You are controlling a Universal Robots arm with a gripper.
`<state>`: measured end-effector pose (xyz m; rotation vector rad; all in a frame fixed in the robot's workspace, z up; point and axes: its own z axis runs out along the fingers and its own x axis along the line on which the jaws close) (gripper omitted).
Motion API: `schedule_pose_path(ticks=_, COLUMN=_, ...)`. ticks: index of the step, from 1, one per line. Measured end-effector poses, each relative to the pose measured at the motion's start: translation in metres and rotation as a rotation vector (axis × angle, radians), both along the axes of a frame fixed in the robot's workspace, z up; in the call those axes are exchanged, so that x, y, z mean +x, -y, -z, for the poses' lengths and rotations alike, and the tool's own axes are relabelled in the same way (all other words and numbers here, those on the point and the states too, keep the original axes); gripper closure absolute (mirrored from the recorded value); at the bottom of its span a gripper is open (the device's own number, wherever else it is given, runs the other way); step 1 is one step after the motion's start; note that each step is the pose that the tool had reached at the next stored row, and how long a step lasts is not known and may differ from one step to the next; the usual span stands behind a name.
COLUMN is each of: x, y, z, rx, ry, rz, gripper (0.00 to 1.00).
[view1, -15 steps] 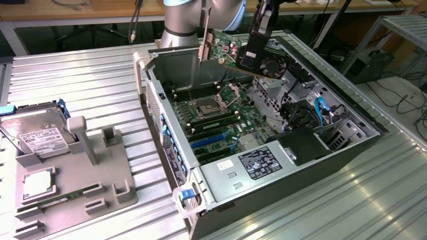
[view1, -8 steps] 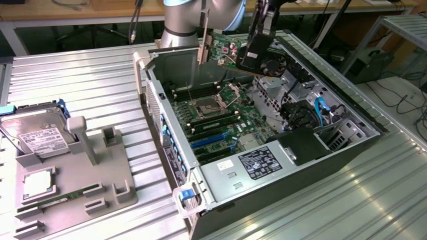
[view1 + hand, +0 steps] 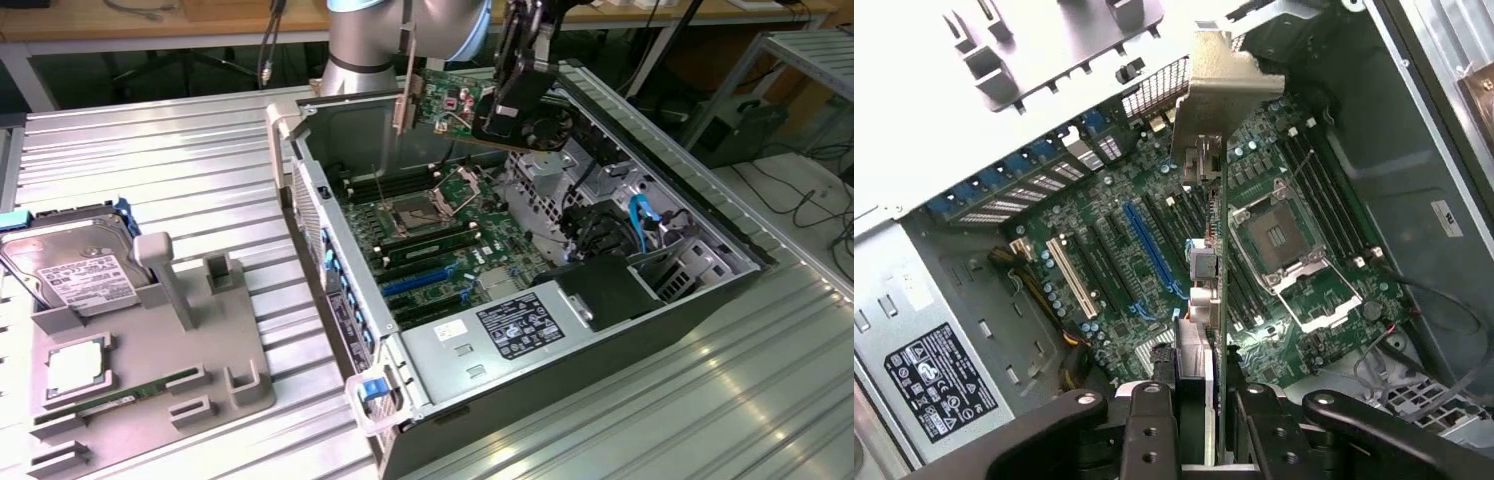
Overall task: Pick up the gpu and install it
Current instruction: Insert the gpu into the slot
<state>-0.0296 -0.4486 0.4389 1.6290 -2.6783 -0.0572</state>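
Above the open black computer case [image 3: 587,400], my claw [image 3: 515,104] grips, partly closed, the thin green black-fanned gpu card [image 3: 445,104] edge-down; its long axis appears turned at an angle to the case's blue slot [image 3: 1152,250], offset sideways.

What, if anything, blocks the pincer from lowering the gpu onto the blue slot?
Probably yes: the case lies open, the pincer holds the gpu above the motherboard, and nothing covers the blue slot.

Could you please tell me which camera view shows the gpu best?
The exterior view: the gpu hangs above the open case with its board face, fan and metal bracket visible. The wrist view shows it edge-on, bracket at the far end, gripped by the end effector.
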Motion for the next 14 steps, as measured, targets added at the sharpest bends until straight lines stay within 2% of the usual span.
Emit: schedule_pose_path(ticks=14, x=0.0000, y=0.0000, z=0.0000, rx=-0.0001, ry=0.0000, rz=-0.189, gripper=0.73)
